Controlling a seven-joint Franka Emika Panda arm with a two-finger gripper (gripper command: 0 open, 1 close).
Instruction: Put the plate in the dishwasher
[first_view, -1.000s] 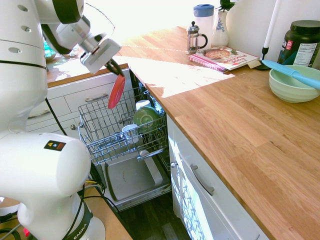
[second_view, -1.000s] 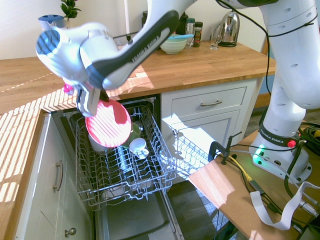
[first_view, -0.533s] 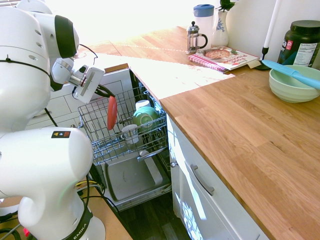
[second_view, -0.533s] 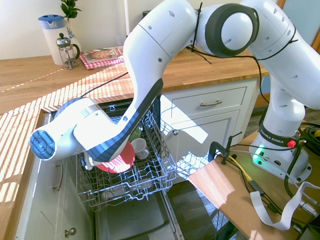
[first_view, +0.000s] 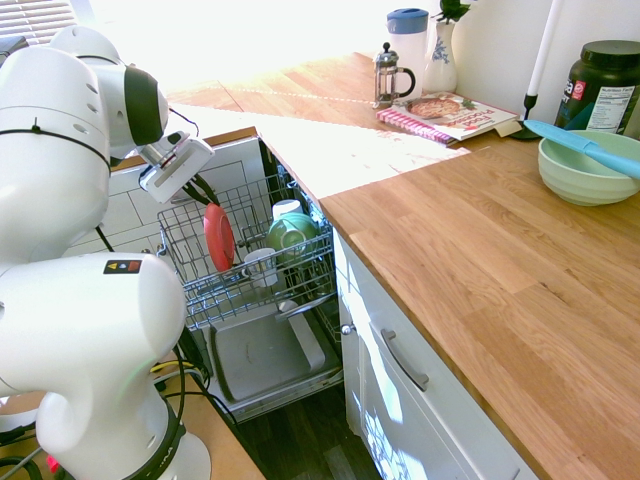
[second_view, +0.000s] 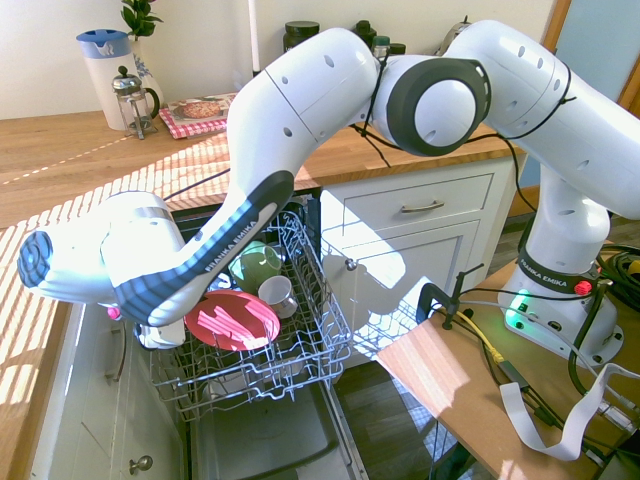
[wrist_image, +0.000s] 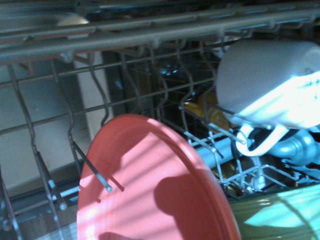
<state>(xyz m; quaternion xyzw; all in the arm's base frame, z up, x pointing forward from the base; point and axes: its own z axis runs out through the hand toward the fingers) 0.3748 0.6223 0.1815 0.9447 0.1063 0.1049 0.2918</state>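
The end effector (first_view: 200, 190) is clamped shut on the rim of the plate (first_view: 218, 237), which hangs tilted among the tines of the dishwasher (first_view: 300, 290) rack, beside a white mug (first_view: 262, 266). It looks light, stiff and smooth plastic, likely slippery, so an edge pinch suits it.

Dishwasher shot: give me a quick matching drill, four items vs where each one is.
1 plate
2 white mug
3 French press
4 pale green bowl

A on the counter with a blue utensil in it
B held by the gripper over the rack
C on the counter beside the magazine
D in the rack

Pairs: 1-B, 2-D, 3-C, 4-A
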